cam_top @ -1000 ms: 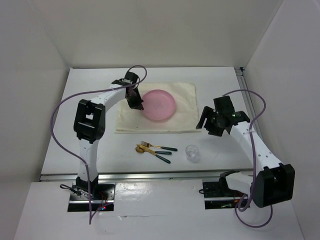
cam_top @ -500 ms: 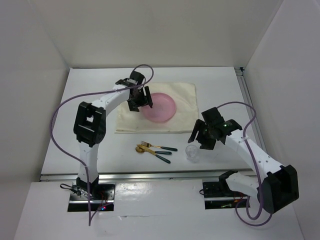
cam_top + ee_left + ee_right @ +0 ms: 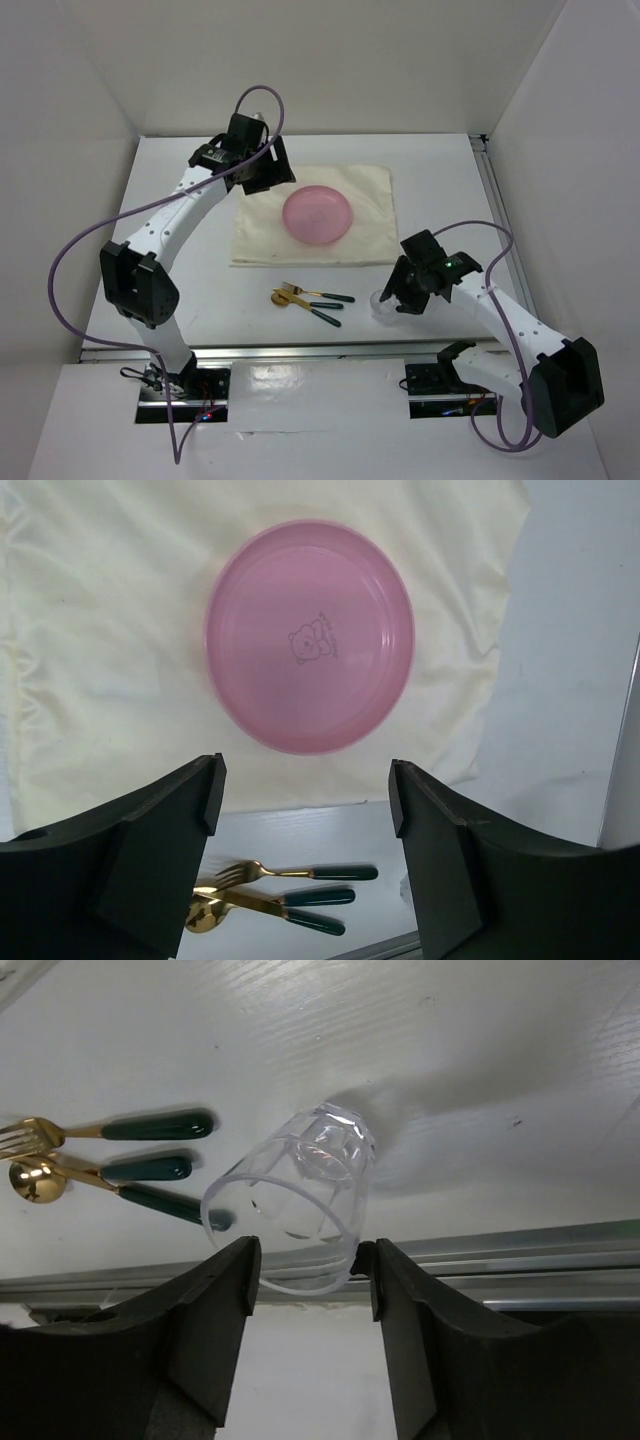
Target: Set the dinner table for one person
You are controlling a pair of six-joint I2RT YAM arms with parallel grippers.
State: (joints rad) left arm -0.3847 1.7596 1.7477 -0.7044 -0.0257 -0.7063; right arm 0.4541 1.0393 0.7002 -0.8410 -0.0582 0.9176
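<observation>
Nearest, at the front rail of the dinner table (image 3: pixel 440 170): right gripper (image 3: pixel 305 1260) down at an upright clear glass tumbler (image 3: pixel 300 1190), jaws spread to about its width, one finger each side; gripping or not, impossible to tell. Just left, gold cutlery with dark green handles (image 3: pixel 312 300). Further back, cream cloth (image 3: pixel 372 195) bearing a pink plate (image 3: pixel 310 635). Farthest, left gripper (image 3: pixel 305 790) raised, jaws wide, empty.

Top cam: the glass (image 3: pixel 379 303) is partly tucked behind the right gripper (image 3: pixel 392 296). Its wrist cam can't settle whether the fingers (image 3: pixel 215 1310) actually touch it, and the picture's edge chops the fork (image 3: pixel 30 1135) tips. On the other wrist cam, a left gripper (image 3: pixel 305 780) finger covers part of the spoon (image 3: pixel 212 920).
</observation>
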